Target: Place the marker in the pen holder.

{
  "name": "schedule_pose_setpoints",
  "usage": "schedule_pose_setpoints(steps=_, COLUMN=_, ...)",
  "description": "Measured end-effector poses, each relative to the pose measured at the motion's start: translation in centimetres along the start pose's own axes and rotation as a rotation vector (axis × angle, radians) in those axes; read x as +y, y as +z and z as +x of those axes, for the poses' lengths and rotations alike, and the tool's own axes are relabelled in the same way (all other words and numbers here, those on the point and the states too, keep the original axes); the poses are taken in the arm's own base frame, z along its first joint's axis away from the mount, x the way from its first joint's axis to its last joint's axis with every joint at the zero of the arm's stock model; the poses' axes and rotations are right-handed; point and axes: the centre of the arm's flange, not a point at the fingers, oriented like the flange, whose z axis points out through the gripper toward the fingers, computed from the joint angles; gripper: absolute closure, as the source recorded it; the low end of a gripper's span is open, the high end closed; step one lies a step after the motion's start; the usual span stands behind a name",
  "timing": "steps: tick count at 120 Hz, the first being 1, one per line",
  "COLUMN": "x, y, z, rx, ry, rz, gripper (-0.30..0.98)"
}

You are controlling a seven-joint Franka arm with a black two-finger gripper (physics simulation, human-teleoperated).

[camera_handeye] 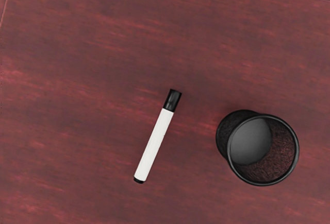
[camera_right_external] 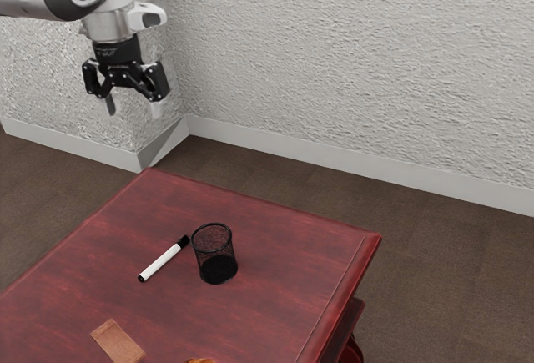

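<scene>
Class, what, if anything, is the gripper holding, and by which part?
Nothing is held: the gripper is open and empty, and the marker lies on the table.

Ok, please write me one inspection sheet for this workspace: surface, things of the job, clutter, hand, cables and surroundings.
Surface: red wooden table, streaked grain.
Job's things: white marker with black ends, lying flat outside the pen holder, its longer black end nearer to it, not touching; the black mesh pen holder stands upright.
Clutter: a flat brown piece on the table; an orange-brown thing, cut off by the exterior view's lower edge, cannot tell what.
Hand: the hand is raised above table level, fingers apart, nothing held.
Cables: nothing seen.
Surroundings: rough pale wall, light baseboard, brown floor.
</scene>
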Motion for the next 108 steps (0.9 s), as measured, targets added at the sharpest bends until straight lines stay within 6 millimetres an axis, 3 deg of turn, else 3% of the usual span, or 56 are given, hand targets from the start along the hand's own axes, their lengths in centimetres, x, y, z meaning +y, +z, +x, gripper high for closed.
schedule_pose_setpoints(steps=9, x=-0.7, y=0.6, z=0.1, rx=-0.005, ry=-0.018, rz=0.005, gripper=0.00)
schedule_pose_setpoints(steps=17, x=-1.1, y=2.8, z=0.3, rx=-0.026, ry=-0.031, rz=0.011, gripper=0.00)
schedule_pose_setpoints(steps=32, x=-1.7, y=10.2, z=-0.2, rx=-0.113, ry=-0.049, rz=0.026, gripper=0.00)
schedule_pose_setpoints(steps=47, x=-2.5, y=15.9, z=-1.5, rx=-0.199, ry=-0.068, rz=0.039, gripper=0.00)
schedule_pose_setpoints(steps=72, x=-3.0, y=24.3, z=-0.9, rx=-0.242, ry=-0.081, rz=0.054, gripper=0.00)
schedule_pose_setpoints(steps=91, x=-1.7, y=28.8, z=0.5, rx=-0.223, ry=-0.049, rz=0.060, gripper=0.00)
schedule_pose_setpoints(steps=108, x=-1.8, y=30.4, z=1.5, rx=-0.189, ry=-0.031, rz=0.057, gripper=0.00)
